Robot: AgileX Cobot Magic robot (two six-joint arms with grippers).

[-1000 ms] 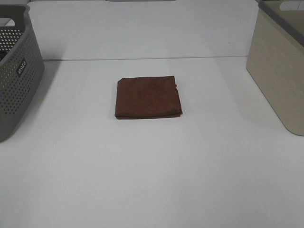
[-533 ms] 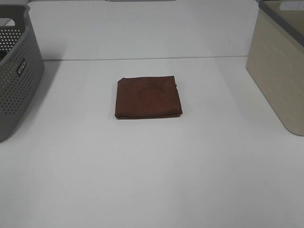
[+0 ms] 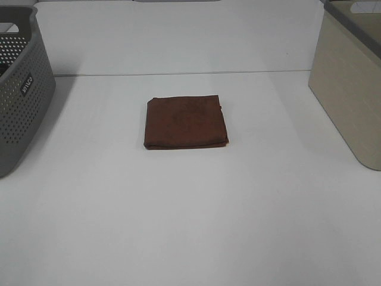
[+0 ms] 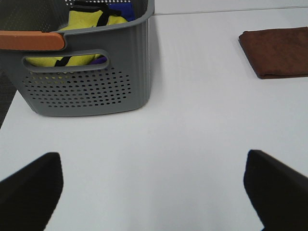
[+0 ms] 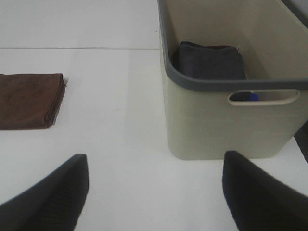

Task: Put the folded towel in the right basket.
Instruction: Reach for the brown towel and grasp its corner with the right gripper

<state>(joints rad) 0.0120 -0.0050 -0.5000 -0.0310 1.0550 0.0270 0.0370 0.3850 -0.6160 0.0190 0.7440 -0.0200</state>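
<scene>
The folded brown towel [image 3: 186, 122] lies flat in the middle of the white table. It also shows in the left wrist view [image 4: 279, 52] and the right wrist view [image 5: 30, 100]. The right basket [image 3: 351, 89] is beige with a grey rim [image 5: 216, 84] and stands at the table's right edge. My left gripper [image 4: 154, 192] is open and empty, near the left basket and far from the towel. My right gripper [image 5: 154, 192] is open and empty, in front of the beige basket. Neither gripper shows in the exterior view.
A grey perforated basket [image 3: 21, 101] stands at the left edge; the left wrist view [image 4: 86, 86] shows yellow cloth [image 4: 91, 19] inside it. A dark grey folded cloth [image 5: 209, 60] lies inside the beige basket. White table [image 3: 190, 226] surrounds the towel.
</scene>
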